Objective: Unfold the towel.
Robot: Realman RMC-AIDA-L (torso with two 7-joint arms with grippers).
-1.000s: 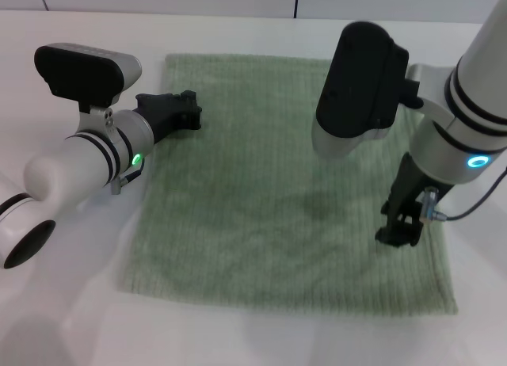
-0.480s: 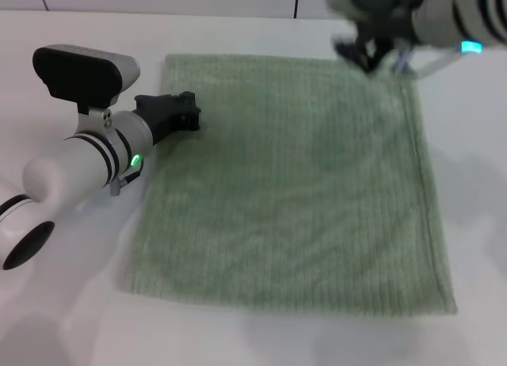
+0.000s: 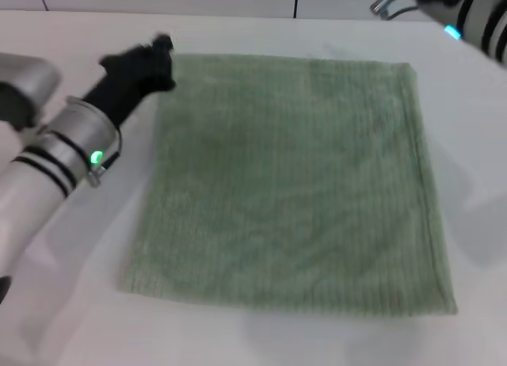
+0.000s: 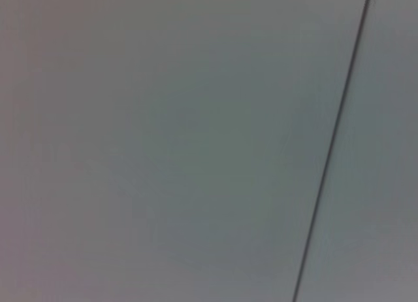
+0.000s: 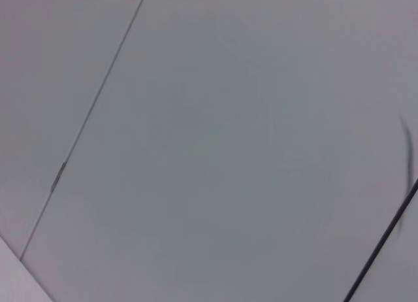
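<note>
The towel (image 3: 289, 180) is a pale sage-green ribbed cloth lying spread flat and roughly square on the white table, with its hemmed edges showing on the right and near sides. My left gripper (image 3: 150, 59) is black and blurred, raised beside the towel's far left corner and holding nothing that I can see. My right arm (image 3: 475, 13) shows only at the top right edge, beyond the towel's far right corner; its gripper is out of view. Both wrist views show only plain grey panels with a dark seam, no towel.
The white table (image 3: 71, 303) surrounds the towel on all sides. A wall with a dark vertical seam (image 3: 296, 0) stands behind the table's far edge.
The right arm has lifted off the towel's right side and swung up and out to the top right. The left arm has risen.
</note>
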